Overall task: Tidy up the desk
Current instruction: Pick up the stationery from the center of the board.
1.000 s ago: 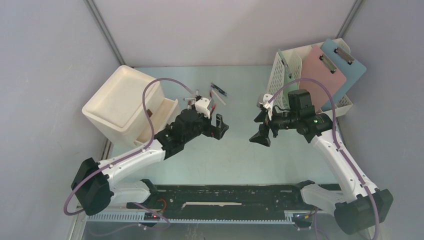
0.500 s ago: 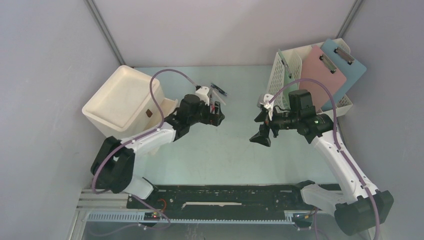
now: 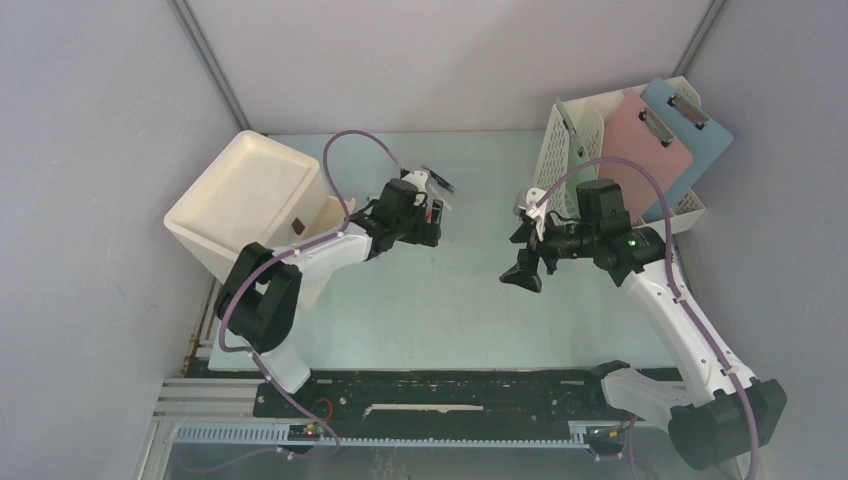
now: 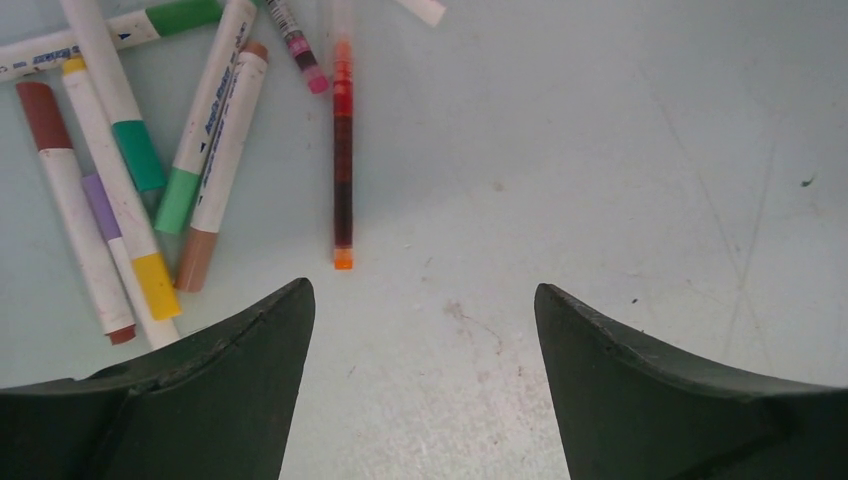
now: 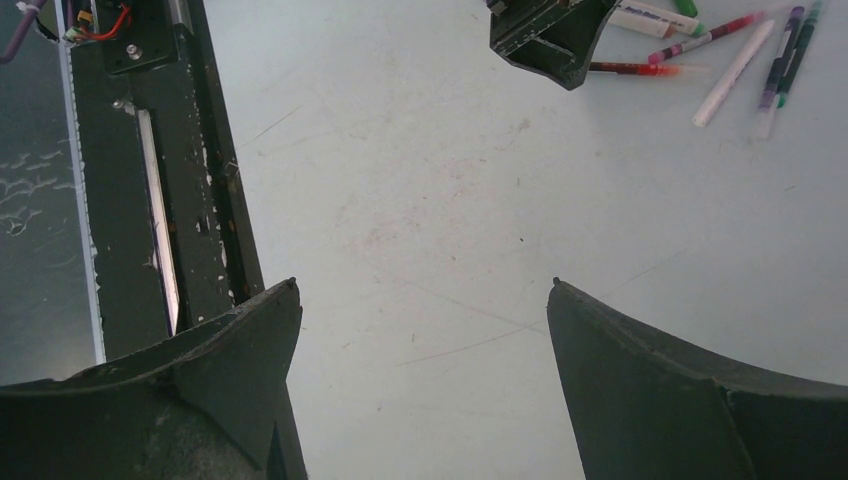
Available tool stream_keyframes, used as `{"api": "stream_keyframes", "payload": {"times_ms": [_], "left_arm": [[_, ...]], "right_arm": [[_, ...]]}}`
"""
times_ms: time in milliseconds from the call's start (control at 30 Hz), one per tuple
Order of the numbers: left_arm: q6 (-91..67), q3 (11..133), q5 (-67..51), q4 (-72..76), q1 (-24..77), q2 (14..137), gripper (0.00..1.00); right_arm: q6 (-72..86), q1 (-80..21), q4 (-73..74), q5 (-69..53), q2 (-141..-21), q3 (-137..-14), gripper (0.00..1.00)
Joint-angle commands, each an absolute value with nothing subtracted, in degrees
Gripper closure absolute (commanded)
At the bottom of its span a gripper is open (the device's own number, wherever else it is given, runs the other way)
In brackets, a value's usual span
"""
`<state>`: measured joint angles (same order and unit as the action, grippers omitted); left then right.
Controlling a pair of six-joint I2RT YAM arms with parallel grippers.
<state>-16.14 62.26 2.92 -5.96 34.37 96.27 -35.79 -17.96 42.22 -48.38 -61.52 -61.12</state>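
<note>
Several markers [image 4: 212, 110] lie loose near the far edge of the surface [image 3: 450, 310] beneath both arms. Left jaws gape empty just short of a red pen [image 4: 343, 150], and right jaws are wide too. Gathering looks the step; next, descend and pinch.

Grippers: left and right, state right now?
Left gripper: jaws open, empty.
Right gripper: jaws open, empty.
</note>
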Motion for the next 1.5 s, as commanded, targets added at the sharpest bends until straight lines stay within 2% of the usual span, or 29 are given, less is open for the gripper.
{"api": "stream_keyframes", "payload": {"times_ms": [0,433,667,833,1133,1467], "left_arm": [[-13.58,65.46,5.98,-7.59,34.54,97.61,0.12],[-12.33,71.27,10.28,-11.69,34.52,103.12,0.17],[-11.53,75.97,9.69,-15.27,34.54,107.82,0.29],[-11.04,79.31,9.10,-17.48,34.44,110.94,0.43],[-10.90,84.02,10.92,-21.61,34.45,115.97,0.46],[-11.46,86.24,9.85,-23.73,33.84,119.47,0.58]], "right_arm": [[-37.30,-18.53,42.20,-46.85,-62.26,-61.05,0.00],[-38.23,-19.87,42.52,-44.66,-63.19,-61.07,0.00],[-38.41,-20.09,42.58,-44.29,-63.08,-61.08,0.00],[-38.41,-20.26,42.62,-44.06,-63.19,-61.02,0.00],[-38.54,-20.26,42.68,-44.12,-63.10,-61.05,0.00],[-38.50,-20.28,42.64,-43.99,-62.93,-61.04,0.00]]}}
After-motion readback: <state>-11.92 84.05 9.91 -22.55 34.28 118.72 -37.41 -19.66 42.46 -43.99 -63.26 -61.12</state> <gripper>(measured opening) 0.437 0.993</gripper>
